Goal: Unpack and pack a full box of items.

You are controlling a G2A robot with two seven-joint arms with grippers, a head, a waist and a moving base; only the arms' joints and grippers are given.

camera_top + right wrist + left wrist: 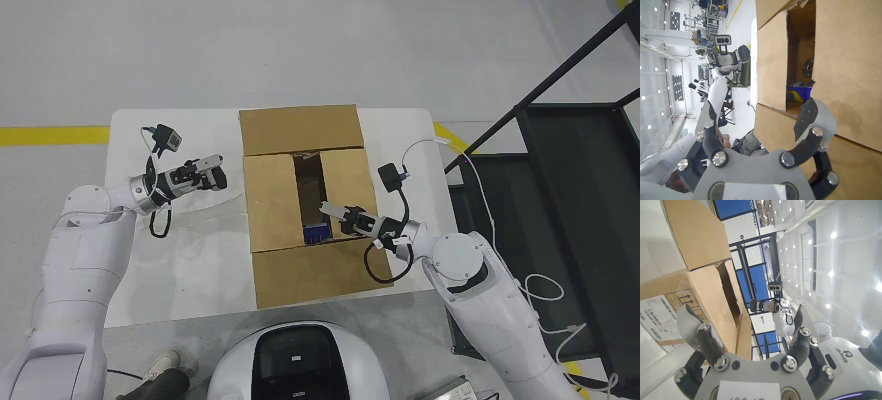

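A brown cardboard box (300, 130) sits in the middle of the white table with its flaps spread open. Down in the narrow opening lie a blue printed item (317, 234) (799, 92) and a dark metal ring (808, 67). My right gripper (330, 212) (758, 113) hovers open at the opening's right edge, with one finger (807, 113) over the right flap (848, 75) and nothing held. My left gripper (216, 176) (744, 315) stands open and empty beside the box's left flap (702, 237), just off the box's labelled side.
The table (180, 270) has bare room to the left of the box. A dark metal rack (570, 190) stands close beyond the table's right edge. Shipping labels (657, 313) cover the box's side wall.
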